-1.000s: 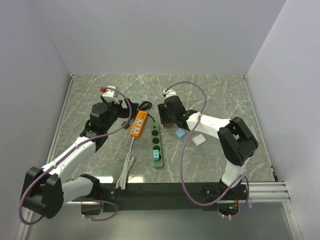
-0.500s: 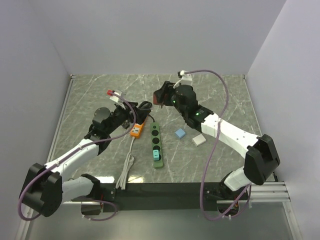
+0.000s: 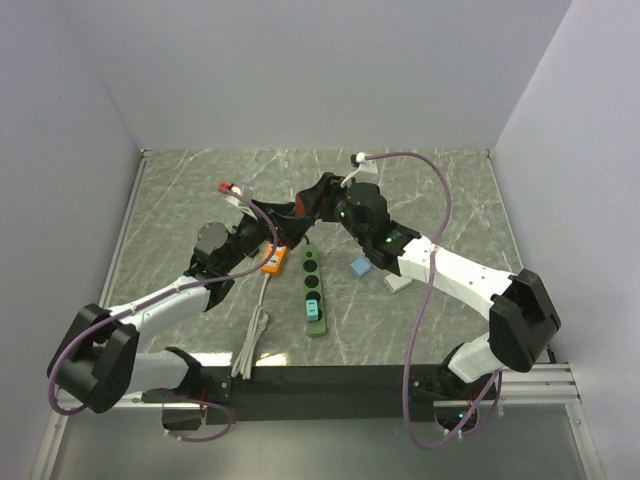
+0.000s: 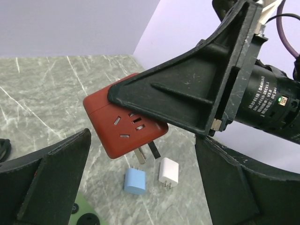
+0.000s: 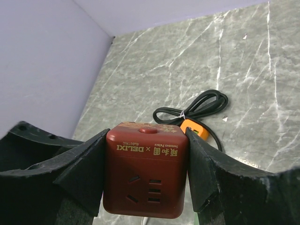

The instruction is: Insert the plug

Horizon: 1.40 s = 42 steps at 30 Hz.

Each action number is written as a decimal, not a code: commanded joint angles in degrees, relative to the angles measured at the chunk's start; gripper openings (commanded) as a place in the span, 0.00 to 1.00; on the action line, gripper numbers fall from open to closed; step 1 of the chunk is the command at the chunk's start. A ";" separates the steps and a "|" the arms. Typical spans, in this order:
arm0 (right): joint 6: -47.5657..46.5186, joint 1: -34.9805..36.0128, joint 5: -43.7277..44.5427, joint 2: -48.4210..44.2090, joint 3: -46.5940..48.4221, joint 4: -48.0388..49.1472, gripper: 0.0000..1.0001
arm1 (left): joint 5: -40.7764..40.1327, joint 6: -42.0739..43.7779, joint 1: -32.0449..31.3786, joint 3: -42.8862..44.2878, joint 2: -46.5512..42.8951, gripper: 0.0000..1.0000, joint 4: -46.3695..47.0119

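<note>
My right gripper (image 5: 146, 180) is shut on a dark red cube socket (image 5: 146, 173) and holds it in the air above the table. Its metal prongs (image 4: 145, 152) point down in the left wrist view, under the cube (image 4: 123, 123). My left gripper (image 4: 143, 140) is open and empty; its fingers (image 4: 51, 176) stand on either side of the cube, apart from it. In the top view both grippers meet above the orange power strip (image 3: 274, 260), the right (image 3: 308, 205) just beside the left (image 3: 272, 228). The green power strip (image 3: 313, 290) lies on the table nearby.
A blue adapter (image 4: 134, 181) and a white adapter (image 4: 168, 171) lie on the marble table (image 3: 440, 200) below the cube. The green strip's black coiled cable (image 5: 197, 108) lies behind the orange strip; a white cord (image 3: 252, 345) runs toward the near edge. Walls close three sides.
My right arm lifted the red cube off the table and swung it left and up. My left gripper rose and moved right to meet it.
</note>
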 commanded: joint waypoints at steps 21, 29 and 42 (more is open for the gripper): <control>2.55 3.87 -7.17 -2.75 -2.54 6.01 0.00 | -16.42 -0.89 -3.59 3.52 3.39 0.64 4.41; -1.49 3.78 -6.82 -3.98 -3.86 5.23 0.14 | -13.00 0.25 -3.51 3.43 3.49 0.10 3.62; -9.49 -0.96 -15.52 -8.20 -5.53 6.72 0.96 | -2.19 9.47 -3.33 0.97 0.93 0.00 4.67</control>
